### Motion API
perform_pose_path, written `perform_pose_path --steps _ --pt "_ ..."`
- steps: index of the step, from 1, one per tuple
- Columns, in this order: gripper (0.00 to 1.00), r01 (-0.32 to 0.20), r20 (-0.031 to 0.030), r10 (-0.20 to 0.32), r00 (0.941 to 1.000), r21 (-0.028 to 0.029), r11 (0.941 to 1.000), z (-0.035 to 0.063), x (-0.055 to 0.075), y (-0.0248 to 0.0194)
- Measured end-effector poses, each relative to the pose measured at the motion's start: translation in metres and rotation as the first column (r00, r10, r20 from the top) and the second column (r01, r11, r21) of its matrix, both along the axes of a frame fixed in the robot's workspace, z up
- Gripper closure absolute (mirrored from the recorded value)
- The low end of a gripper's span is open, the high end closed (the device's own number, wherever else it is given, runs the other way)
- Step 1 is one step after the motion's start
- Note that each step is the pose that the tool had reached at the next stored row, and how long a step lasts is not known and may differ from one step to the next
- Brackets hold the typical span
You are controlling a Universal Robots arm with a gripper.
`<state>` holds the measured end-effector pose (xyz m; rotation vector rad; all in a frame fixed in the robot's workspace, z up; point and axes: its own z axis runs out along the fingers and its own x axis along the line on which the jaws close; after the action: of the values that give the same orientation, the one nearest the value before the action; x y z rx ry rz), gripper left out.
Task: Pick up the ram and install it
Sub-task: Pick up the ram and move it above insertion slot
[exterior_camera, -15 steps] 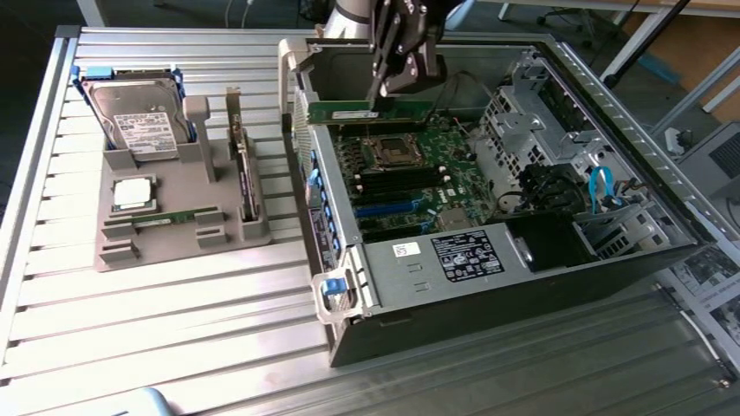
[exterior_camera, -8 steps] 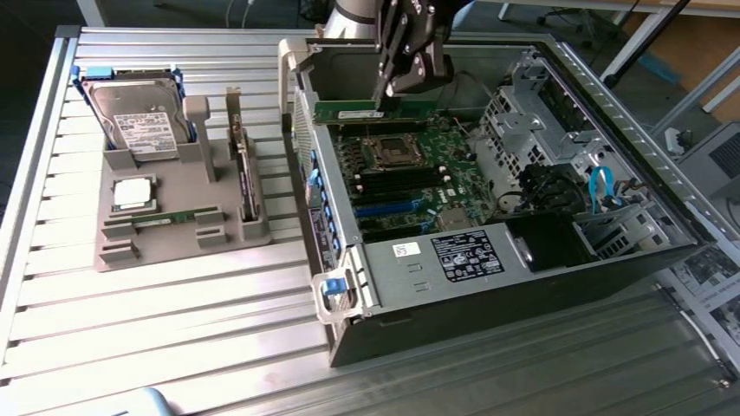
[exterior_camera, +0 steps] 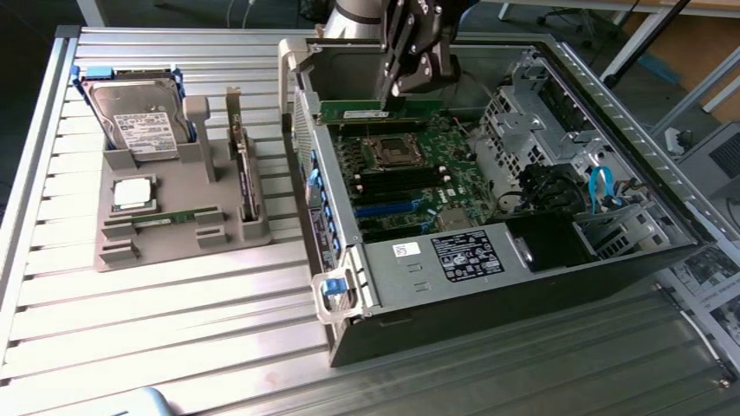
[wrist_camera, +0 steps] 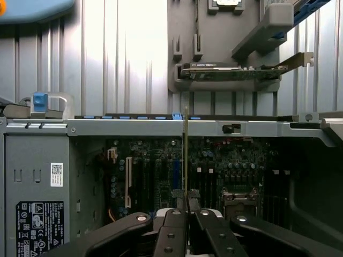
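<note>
My gripper (exterior_camera: 397, 94) is shut on the ram (exterior_camera: 382, 110), a thin green stick held level by its top edge. It hangs inside the open computer case (exterior_camera: 347, 295), above the far end of the motherboard (exterior_camera: 431, 173) and just past the processor socket (exterior_camera: 387, 149). In the wrist view the ram (wrist_camera: 186, 150) appears edge-on as a thin upright line rising from between my fingertips (wrist_camera: 186, 202), over the dark motherboard (wrist_camera: 150, 171). The black memory slots (exterior_camera: 399, 180) lie a little nearer the camera than the ram.
To the exterior view's left, a grey holder (exterior_camera: 173, 247) carries a hard drive (exterior_camera: 139, 126), a square processor chip (exterior_camera: 131, 192), a look-alike green stick (exterior_camera: 173, 217) and an upright card (exterior_camera: 243, 169). Drive cages and blue cables (exterior_camera: 601, 186) crowd the case's right side.
</note>
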<state>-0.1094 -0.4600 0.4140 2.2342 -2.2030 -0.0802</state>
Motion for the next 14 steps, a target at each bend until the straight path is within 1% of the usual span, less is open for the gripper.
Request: perform_pose_path --steps 14 --pt "0.88 0.000 0.0000 0.000 1.0000 0.0000 1.0000 0.0000 0.012 0.0000"
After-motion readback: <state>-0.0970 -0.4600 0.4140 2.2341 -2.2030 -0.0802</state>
